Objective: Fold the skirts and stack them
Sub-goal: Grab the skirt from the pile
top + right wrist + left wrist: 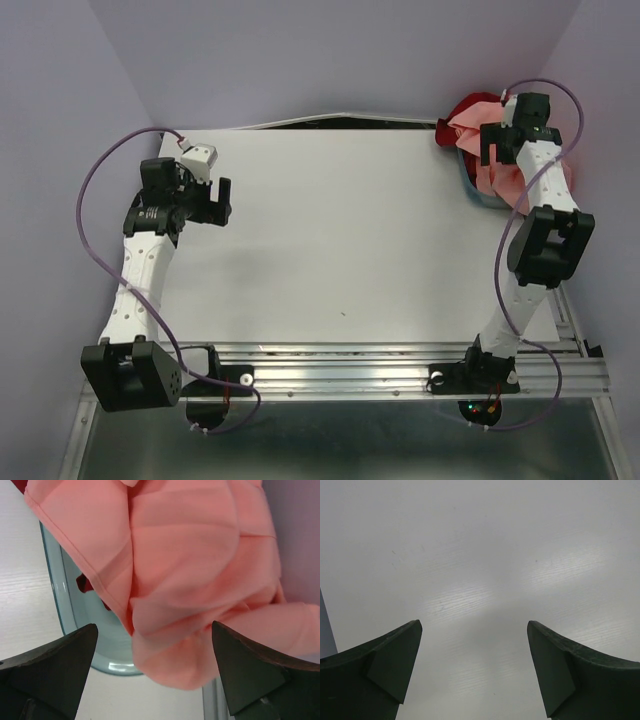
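**Hovering open-jawed over the far-right heap**

Your left gripper (474, 630) stands spread wide over the white tabletop (480, 555), probably parked to help flatten cloth. Farther back, your right gripper (154, 630) hangs released just above the crumpled salmon-pink pleated skirt (190, 580), which spills over the rim of the teal plastic basin (55, 590), a deep red skirt (470, 105) peeking beneath. Bunched so, it shows no readable long axis.

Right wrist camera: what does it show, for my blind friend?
A crumpled salmon-pink skirt fills the picture, spilling over the rim of a teal basin. The right gripper is open near it, holding nothing; deep red cloth peeks out beneath.
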